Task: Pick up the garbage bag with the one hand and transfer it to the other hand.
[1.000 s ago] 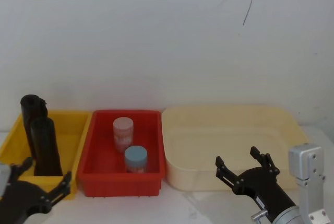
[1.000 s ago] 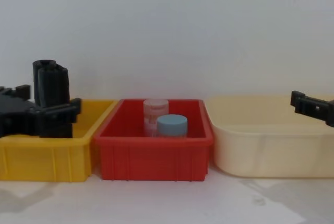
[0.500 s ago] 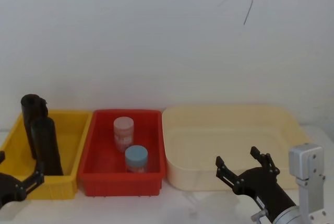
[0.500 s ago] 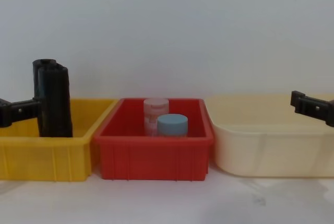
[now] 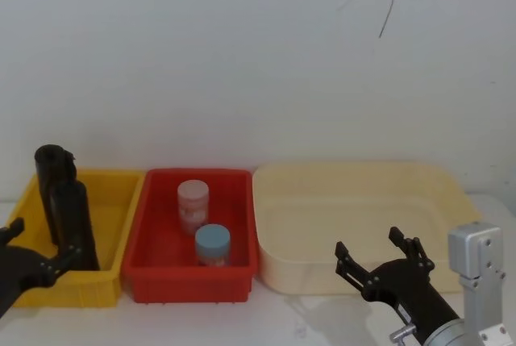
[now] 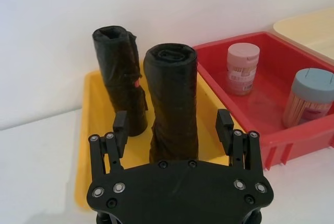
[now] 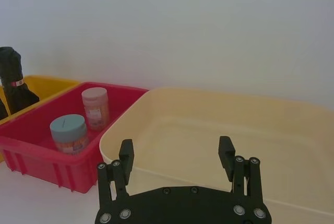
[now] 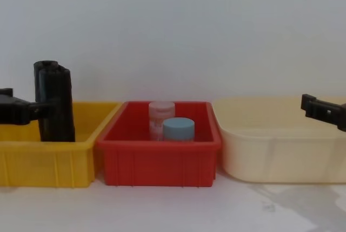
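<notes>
Now at pre-grasp: left pincer (image 6: 173, 122), spread wide, faces the nearer smooth black cylindrical garbage bag roll (image 6: 171, 98) standing upright in the yellow plastic bin (image 6: 93, 110). Next move likely: advance, close around it, lift. Right pincer (image 7: 176, 151) hovers wide open by the cream plastic tub (image 7: 209, 125).

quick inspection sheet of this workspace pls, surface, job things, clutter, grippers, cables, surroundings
surface: white table carrying three bins in a row by the wall
job's things: garbage bag upright in the yellow bin, second roll behind it
clutter: red bin holding a pink-lidded jar and a blue-lidded jar; cream tub
grippers: left gripper open, lined up on the garbage bag, no grip seen; right gripper open, at the cream tub's front
cables: nothing seen
surroundings: white wall, thin dark mark high up
</notes>
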